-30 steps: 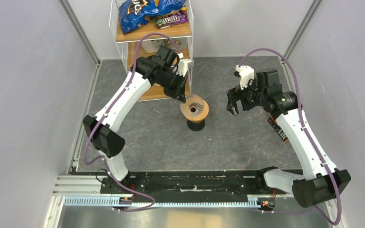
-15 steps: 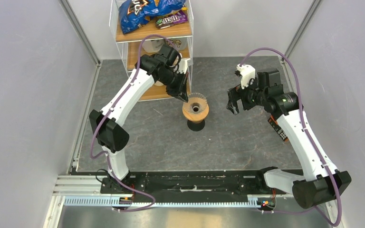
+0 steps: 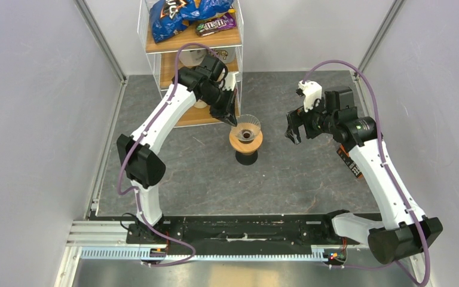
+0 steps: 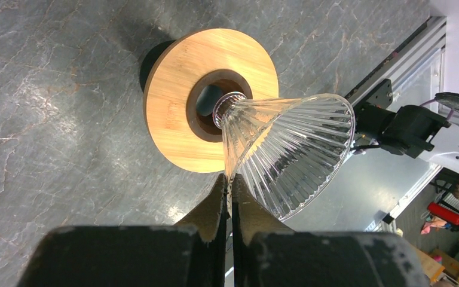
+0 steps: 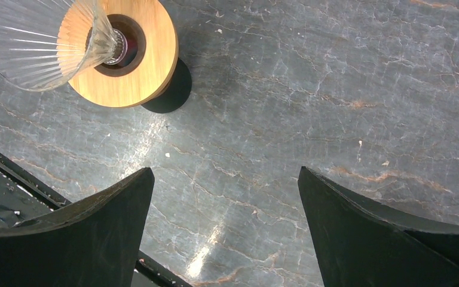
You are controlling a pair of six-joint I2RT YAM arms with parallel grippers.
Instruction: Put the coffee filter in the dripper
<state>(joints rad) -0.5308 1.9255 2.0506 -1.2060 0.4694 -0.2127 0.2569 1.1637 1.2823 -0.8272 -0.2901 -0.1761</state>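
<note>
The left gripper [image 4: 228, 190] is pinched on the glass rim of the coffee filter, which leans on the dripper's wood ring [image 4: 173, 107] in the middle of the frame. The right gripper [image 5: 224, 173] hangs wide apart. I see the filter still held at a tilt, so putting it in is not done yet.

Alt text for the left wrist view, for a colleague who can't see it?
The left gripper is shut on the rim of the ribbed glass cone, which tilts with its narrow tip at the hole of the wooden ring on the grey table. The cone is the coffee filter.
</note>
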